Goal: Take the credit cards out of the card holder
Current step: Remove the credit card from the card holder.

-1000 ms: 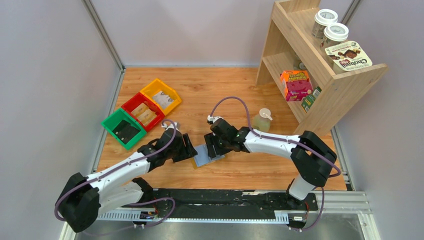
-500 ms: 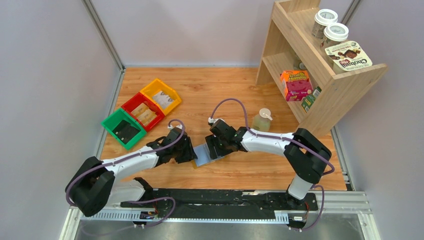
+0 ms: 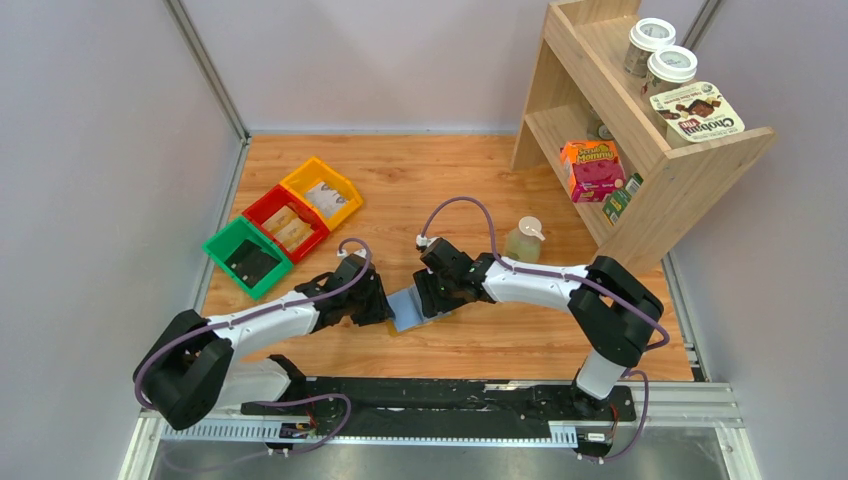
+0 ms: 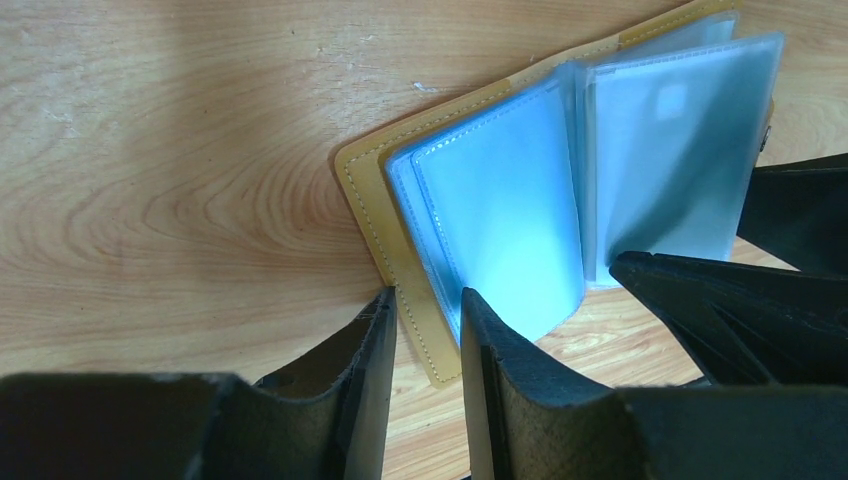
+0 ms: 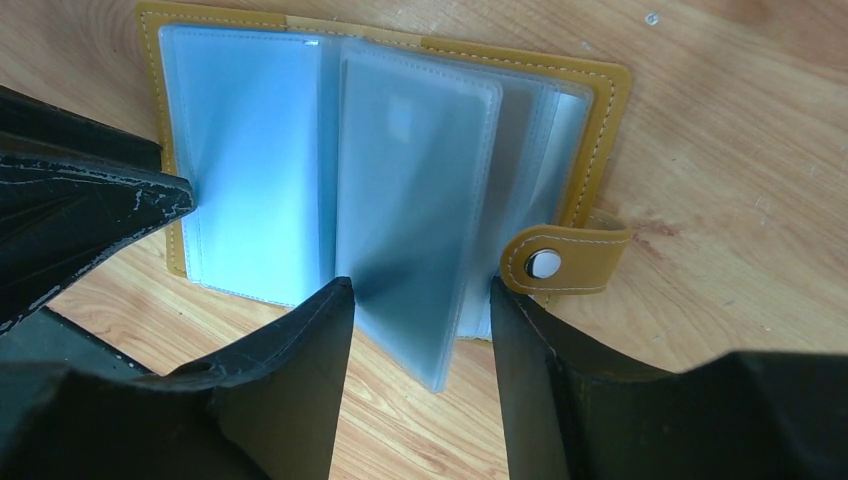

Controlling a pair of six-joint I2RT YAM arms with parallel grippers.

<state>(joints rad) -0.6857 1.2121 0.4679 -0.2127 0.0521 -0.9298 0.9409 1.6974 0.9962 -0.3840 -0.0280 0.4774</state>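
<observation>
The mustard-yellow card holder [image 3: 393, 325] lies open on the wooden table between my two grippers. Its pale blue-grey card sleeves [image 4: 500, 210] fan out, and I cannot tell cards from sleeves. My left gripper [image 3: 380, 303] sits at its left edge; in the left wrist view it [image 4: 428, 300] is narrowly open, astride the yellow cover edge [image 4: 365, 190]. My right gripper [image 3: 432, 298] is at the right half. In the right wrist view it [image 5: 420, 290] is open, with one raised sleeve [image 5: 410, 200] standing between the fingers, untouched. The snap tab [image 5: 560, 262] lies beside the right finger.
Green [image 3: 245, 258], red [image 3: 285, 222] and yellow [image 3: 322, 192] bins stand at the left back, the red one holding tan packets. A small bottle [image 3: 523, 240] stands behind the right arm. A wooden shelf [image 3: 690, 165] with boxes and cups fills the right back.
My left arm has lowered, with its gripper settling at the card holder's left edge. The right gripper has shifted only slightly. The card holder stays open.
</observation>
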